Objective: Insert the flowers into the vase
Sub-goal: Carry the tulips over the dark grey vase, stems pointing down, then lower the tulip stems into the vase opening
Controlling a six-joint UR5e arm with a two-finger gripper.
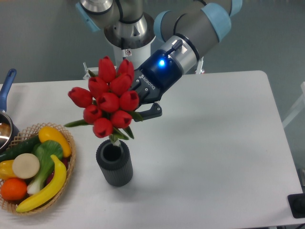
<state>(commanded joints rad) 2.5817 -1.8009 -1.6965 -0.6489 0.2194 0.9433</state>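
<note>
White table (224,143): gripper (138,102) clamps flowers (107,98) above vase (114,163).

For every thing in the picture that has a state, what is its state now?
claw: shut on the flowers
flowers: held above the vase, stems reaching down towards its mouth
vase: upright on the table
wicker basket: filled with fruit and vegetables
pot: at the left edge, mostly cut off
</note>
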